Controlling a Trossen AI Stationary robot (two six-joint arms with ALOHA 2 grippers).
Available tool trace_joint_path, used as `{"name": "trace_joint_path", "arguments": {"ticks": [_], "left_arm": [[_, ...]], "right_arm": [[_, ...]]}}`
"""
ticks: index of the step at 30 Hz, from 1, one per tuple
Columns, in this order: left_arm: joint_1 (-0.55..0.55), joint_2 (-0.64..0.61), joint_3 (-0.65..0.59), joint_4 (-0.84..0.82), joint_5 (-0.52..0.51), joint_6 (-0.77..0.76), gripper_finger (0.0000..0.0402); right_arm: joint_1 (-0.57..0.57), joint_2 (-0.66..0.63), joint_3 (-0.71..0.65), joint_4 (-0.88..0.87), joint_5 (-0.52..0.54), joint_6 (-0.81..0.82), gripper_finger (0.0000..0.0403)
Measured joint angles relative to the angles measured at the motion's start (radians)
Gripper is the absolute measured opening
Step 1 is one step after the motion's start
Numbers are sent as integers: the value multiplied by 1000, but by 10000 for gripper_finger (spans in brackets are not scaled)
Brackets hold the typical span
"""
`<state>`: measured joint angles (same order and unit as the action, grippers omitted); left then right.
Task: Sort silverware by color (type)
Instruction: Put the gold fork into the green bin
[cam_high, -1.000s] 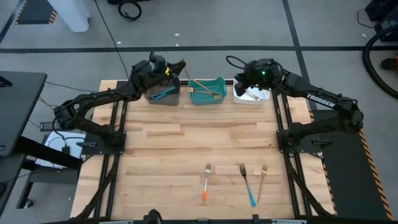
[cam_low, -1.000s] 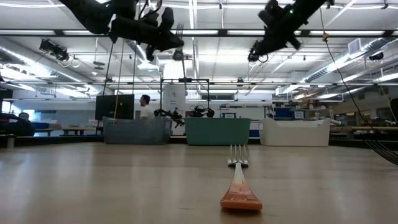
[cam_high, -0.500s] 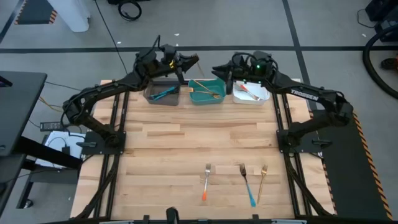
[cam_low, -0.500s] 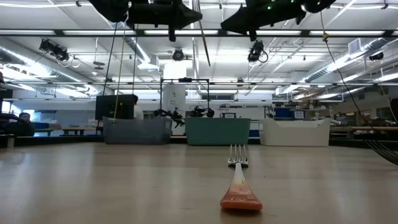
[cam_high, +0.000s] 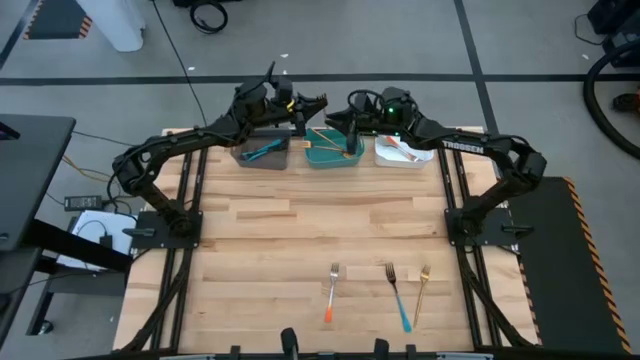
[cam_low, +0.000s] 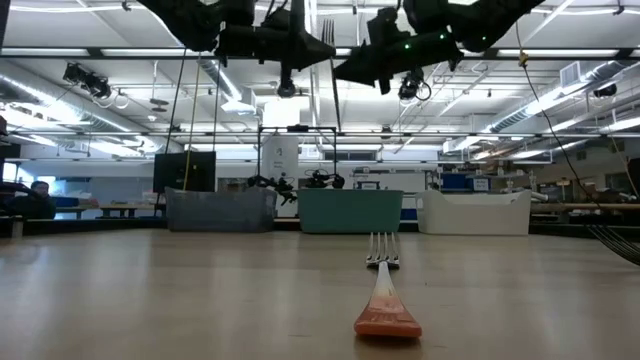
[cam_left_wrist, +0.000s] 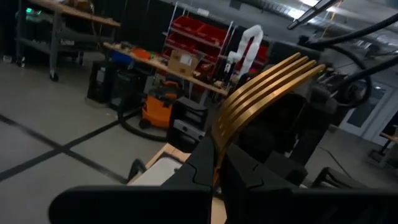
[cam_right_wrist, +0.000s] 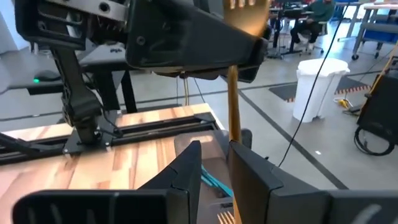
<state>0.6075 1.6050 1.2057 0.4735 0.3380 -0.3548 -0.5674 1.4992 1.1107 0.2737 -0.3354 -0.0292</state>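
Gold fork (cam_left_wrist: 261, 87) is clamped in left gripper (cam_left_wrist: 216, 163); its handle is flanked by right gripper (cam_right_wrist: 214, 163), jaws parted.

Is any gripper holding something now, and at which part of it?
The left gripper holds a gold fork just below its prongs. The right gripper holds nothing.
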Motion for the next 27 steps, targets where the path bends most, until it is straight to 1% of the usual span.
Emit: {"name": "trace_joint_path", "arguments": {"ticks": [3,7,12,16,20,27], "left_arm": [[1,2,0,-1,-1,-4,16],[1,2,0,-1,-3,-13,16],[1,2,0,-31,1,-23,16],[-4,2,0,-37,2,-19,16],[-6,2,0,-42,2,-17,16],[-6,1,0,-67,-8,7,16]], "right_arm": [[0,22,0,32,25,-1,88],[0,24,0,32,49,-24,88],[0,-15,0,28,60,-27,88],[-3,-20,1,41,106,-51,88],[-5,6,1,46,81,-36,88],[-1,15,1,42,71,3,88]]}}
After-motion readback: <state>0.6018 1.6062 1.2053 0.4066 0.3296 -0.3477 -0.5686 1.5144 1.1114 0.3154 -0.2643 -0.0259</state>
